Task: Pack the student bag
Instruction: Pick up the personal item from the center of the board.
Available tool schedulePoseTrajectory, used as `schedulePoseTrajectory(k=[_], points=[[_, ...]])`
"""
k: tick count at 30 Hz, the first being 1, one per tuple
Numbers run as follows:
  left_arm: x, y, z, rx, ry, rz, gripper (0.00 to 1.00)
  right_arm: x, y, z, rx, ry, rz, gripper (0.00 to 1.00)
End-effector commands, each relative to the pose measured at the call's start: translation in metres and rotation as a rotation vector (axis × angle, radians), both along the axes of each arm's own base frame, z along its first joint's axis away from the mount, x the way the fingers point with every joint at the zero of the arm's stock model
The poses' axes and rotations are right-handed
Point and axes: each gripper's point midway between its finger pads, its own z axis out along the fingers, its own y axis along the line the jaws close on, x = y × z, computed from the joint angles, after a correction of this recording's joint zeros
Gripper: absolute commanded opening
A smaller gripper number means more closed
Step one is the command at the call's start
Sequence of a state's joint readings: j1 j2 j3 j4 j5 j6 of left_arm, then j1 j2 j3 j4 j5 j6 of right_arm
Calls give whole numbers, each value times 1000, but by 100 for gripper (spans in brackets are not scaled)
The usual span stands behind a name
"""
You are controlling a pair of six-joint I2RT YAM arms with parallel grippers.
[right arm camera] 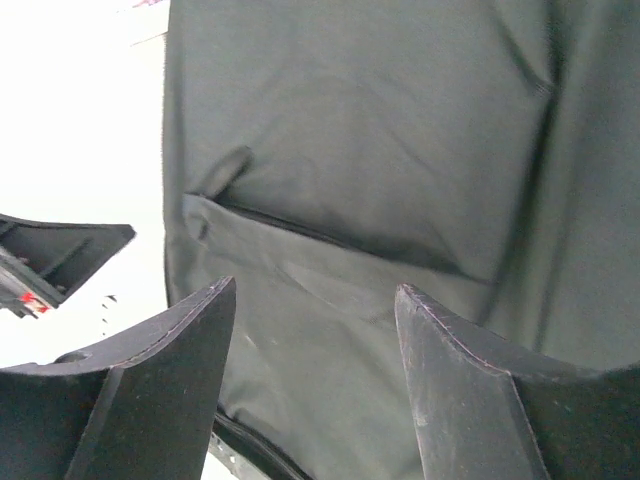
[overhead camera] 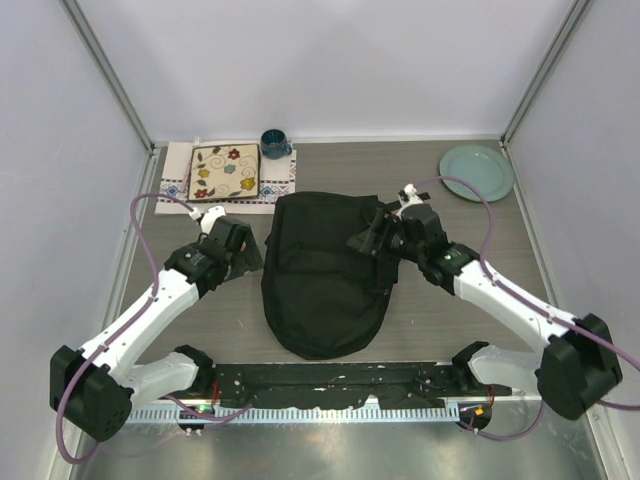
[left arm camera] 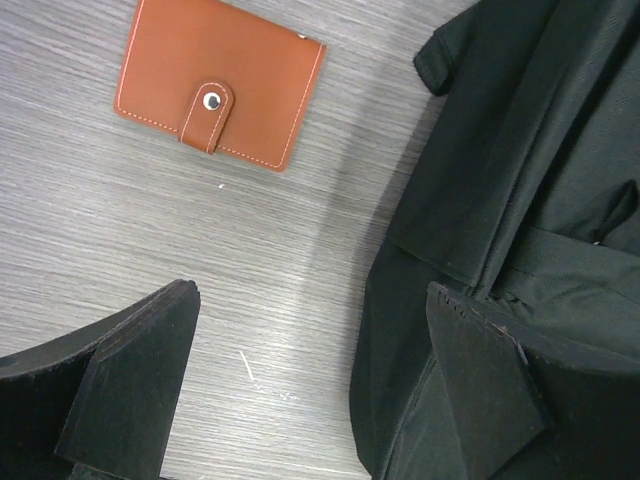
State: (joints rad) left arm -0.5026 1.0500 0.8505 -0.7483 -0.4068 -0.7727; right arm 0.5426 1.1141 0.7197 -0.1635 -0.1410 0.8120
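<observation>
The student bag [overhead camera: 325, 275], a large black fabric backpack, lies flat in the middle of the table. My left gripper [overhead camera: 243, 256] hovers at the bag's left edge. In the left wrist view it [left arm camera: 312, 330] is open, one finger over bare table and the other over the bag's edge [left arm camera: 540, 150], with nothing between the jaws. My right gripper [overhead camera: 366, 243] hangs over the bag's right side. The right wrist view shows it [right arm camera: 315, 310] open above the bag's fabric and pocket seam [right arm camera: 380, 150], gripping nothing.
A brown leather wallet [left arm camera: 220, 80] with a snap tab lies on the table beyond the left gripper. At the back left, a floral-cover notebook [overhead camera: 225, 172] rests on a patterned cloth [overhead camera: 180, 185], beside a blue mug [overhead camera: 275, 143]. A green plate [overhead camera: 476, 172] sits back right.
</observation>
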Motion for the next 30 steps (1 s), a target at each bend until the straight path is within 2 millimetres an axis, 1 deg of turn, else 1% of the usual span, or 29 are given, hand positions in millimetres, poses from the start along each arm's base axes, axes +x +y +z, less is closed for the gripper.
schedulePoseTrajectory(k=[1,3,4,5,7,9,10,11,12,13,14,15,17,18,21,23,24,25,27,30], points=[[12,-4,9,-18,-22,-15,100,30,42,43,32,-128,95,70],[13,-3,9,-29,-26,-12,100,37,55,42,25,-120,118,70],[12,-2,7,-33,-22,-13,100,46,66,35,11,-103,131,70],[13,0,7,-39,-23,-6,100,47,74,33,9,-97,144,70],[12,0,5,-47,-17,-13,100,56,90,25,3,-75,161,70],[12,2,3,-53,-12,-9,99,53,109,18,7,-57,192,70],[10,2,1,-52,-7,-10,100,55,118,22,15,-64,203,70],[10,2,0,-62,-3,-13,100,55,127,5,-3,-34,217,71],[10,1,-3,-68,0,-16,99,51,137,1,-7,-27,236,71],[10,0,-5,-74,2,-19,100,52,143,-2,-9,-23,244,71],[10,-2,-5,-84,0,-25,100,52,148,-15,-20,0,248,71],[9,-2,-9,-84,8,-26,100,48,155,-20,-18,15,262,71],[9,-3,-11,-87,12,-31,99,43,164,-26,-1,30,282,71],[8,-3,-15,-83,23,-33,100,40,171,-24,19,21,291,71],[7,-2,-21,-85,36,-35,100,36,181,-29,37,37,298,71],[9,-5,-24,-96,37,-41,99,36,191,-26,66,30,315,71],[8,-6,-27,-100,43,-42,100,35,196,-32,70,43,327,71],[8,-8,-29,-105,51,-47,100,36,202,-27,84,35,332,71],[8,-8,-31,-110,58,-46,100,40,206,-29,86,37,338,71],[6,-10,-37,-120,71,-50,100,48,213,-25,92,15,331,71]])
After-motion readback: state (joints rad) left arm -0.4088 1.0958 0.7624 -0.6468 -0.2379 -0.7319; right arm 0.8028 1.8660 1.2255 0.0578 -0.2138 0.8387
